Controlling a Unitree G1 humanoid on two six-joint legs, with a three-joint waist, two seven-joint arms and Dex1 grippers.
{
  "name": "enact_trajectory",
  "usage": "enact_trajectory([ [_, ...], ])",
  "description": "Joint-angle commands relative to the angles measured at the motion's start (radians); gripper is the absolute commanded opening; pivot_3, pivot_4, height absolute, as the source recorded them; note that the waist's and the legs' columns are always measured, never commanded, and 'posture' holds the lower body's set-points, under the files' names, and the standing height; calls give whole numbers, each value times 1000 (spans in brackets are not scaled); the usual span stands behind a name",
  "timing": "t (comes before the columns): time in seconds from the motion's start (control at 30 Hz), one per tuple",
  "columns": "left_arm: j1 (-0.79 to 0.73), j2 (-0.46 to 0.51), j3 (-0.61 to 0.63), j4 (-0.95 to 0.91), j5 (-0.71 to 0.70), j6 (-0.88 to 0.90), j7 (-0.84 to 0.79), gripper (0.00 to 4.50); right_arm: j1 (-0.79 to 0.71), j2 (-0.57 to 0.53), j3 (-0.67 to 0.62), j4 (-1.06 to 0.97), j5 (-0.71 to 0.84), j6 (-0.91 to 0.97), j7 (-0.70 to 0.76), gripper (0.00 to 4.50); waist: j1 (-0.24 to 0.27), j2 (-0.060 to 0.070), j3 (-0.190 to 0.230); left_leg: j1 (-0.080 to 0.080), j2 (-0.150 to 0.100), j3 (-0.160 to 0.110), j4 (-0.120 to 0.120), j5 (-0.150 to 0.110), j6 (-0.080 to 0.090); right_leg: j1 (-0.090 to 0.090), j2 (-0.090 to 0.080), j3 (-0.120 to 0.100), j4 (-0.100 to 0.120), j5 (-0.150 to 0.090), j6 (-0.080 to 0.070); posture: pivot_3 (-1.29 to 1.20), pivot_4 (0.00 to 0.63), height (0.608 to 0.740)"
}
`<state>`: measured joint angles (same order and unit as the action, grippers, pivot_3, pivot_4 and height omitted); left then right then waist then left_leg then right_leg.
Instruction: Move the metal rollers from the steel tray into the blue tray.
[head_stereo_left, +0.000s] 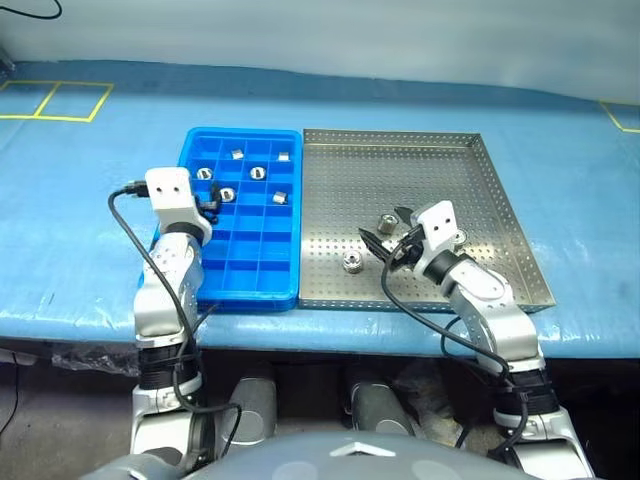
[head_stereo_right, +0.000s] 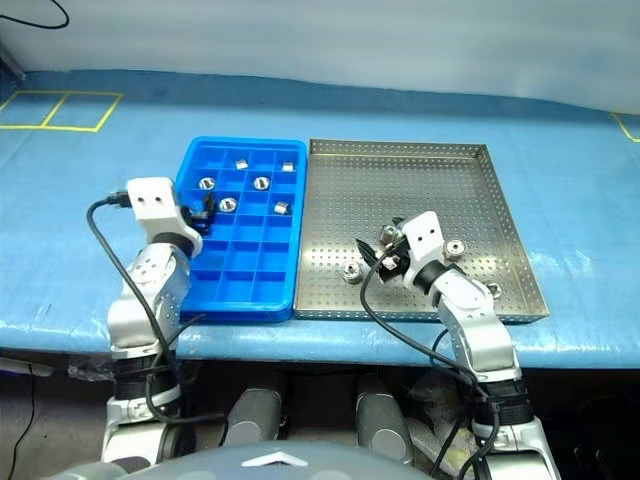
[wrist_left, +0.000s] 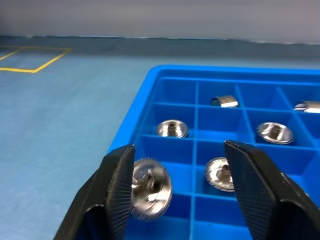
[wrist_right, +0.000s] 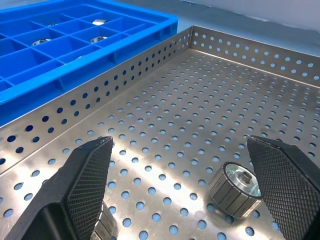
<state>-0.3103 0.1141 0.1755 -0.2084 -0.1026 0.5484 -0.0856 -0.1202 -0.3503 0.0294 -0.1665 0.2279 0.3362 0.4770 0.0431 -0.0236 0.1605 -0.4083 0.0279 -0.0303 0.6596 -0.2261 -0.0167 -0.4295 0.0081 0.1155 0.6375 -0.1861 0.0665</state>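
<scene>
I hold the left gripper (wrist_left: 177, 185) released, its roller (wrist_left: 149, 189) dropping into the blue tray (wrist_left: 150, 80); the right gripper (wrist_right: 182, 185) spread to straddle a roller (wrist_right: 235, 189).

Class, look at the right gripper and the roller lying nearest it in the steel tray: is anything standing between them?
Nothing visible does. The right gripper is open over the steel tray, and the roller lies between its fingers on bare perforated floor.

Workshop or test lab, blue-covered bench (head_stereo_left: 90, 200), yellow floor-style marking tape (head_stereo_left: 60, 100), perforated steel tray (head_stereo_left: 500, 200)
</scene>
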Motion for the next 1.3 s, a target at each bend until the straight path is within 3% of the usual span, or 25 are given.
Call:
enact_trajectory([
  [0.03, -41, 20, -58, -29, -36, -43, -82, 3037, 11, -6, -33, -49, 3, -18, -11, 4500, -2, 0, 0, 0, 0, 0, 0, 0, 0, 0, 0, 0, -1, 0, 0, 180, 150, 740],
  [0.17, -94, 21, -118, -6, -43, -61, -130, 3037, 28, -10, -50, -66, 5, -14, -22, 4500, -6, 0, 0, -2, 0, 0, -1, 0, 0, 0, 0, 0, -3, 0, 1, 151, 150, 740],
  [0.3, -164, 44, -256, 29, -78, -79, -324, 3037, 27, -13, -59, -71, 8, -7, -21, 4500, -7, 0, 0, -2, 0, 0, -1, 0, 0, 0, 0, 0, -5, 1, 1, 150, 150, 740],
  [0.43, -212, 131, -412, 68, -120, 29, -565, 3037, 18, -15, -59, -68, 2, -5, -24, 4500, -14, 1, 0, -2, 0, 0, -1, 0, 1, 0, 0, 1, -6, 1, 1, 126, 150, 740],
  [0.53, -229, 188, -466, 60, -154, 141, -649, 3037, 27, -14, -61, -77, 3, -5, -26, 4500, -34, 1, 0, -2, 0, 0, -2, -1, 1, 0, 0, 1, -7, 1, 1, 112, 150, 740],
  [0.7, -239, 240, -505, 66, -133, 229, -664, 3037, 54, -12, -63, -90, 2, -6, -35, 4500, -50, 2, 0, -2, 1, -1, -3, -1, 2, -1, 1, 0, -7, 1, 1, 104, 150, 740],
  [0.97, -239, 193, -569, 92, -138, 256, -665, 3037, 56, -11, -60, -90, 4, -4, -41, 4500, -52, 2, 0, -3, 0, 0, -2, -1, 2, 0, 0, 0, -7, 1, 2, 103, 150, 740],
  [1.3, -257, 230, -768, 201, 58, 223, -633, 3037, 79, -14, -67, -113, 8, 0, -46, 4500, -55, 3, -1, -2, 0, 0, -2, -1, 2, 1, 0, 1, -7, 1, 2, 77, 150, 740],
])
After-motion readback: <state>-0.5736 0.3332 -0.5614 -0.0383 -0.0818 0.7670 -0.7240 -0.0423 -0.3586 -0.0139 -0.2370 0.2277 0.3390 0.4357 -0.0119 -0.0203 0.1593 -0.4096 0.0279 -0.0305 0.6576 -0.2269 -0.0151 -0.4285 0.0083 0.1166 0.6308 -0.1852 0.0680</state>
